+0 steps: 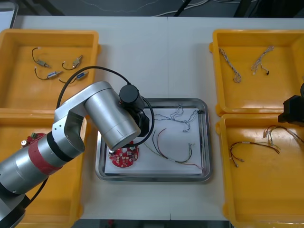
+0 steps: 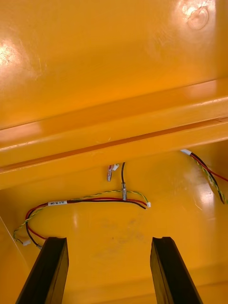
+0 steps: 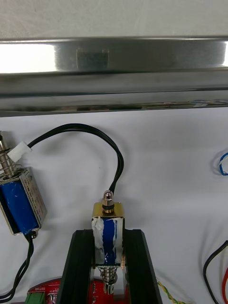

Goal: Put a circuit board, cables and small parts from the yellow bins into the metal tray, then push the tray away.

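The left gripper [image 3: 108, 237] holds its jaws clamped on a small metal part [image 3: 108, 227] over the left side of the metal tray [image 1: 156, 177]. It would be best lowered onto bare white, clear of the circuit board [image 1: 124, 156] (mind the trailing black lead). The right gripper [image 2: 108, 240], jaws apart, hangs over the near right yellow bin [image 1: 261, 199]. The table [image 1: 156, 57] is pale and smooth, with dark floor beyond its far edge.

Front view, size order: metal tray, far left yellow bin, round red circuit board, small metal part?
1. Shiny metal tray, far left yellow bin: too close to rank.
2. Round red circuit board.
3. Small metal part in that bin.
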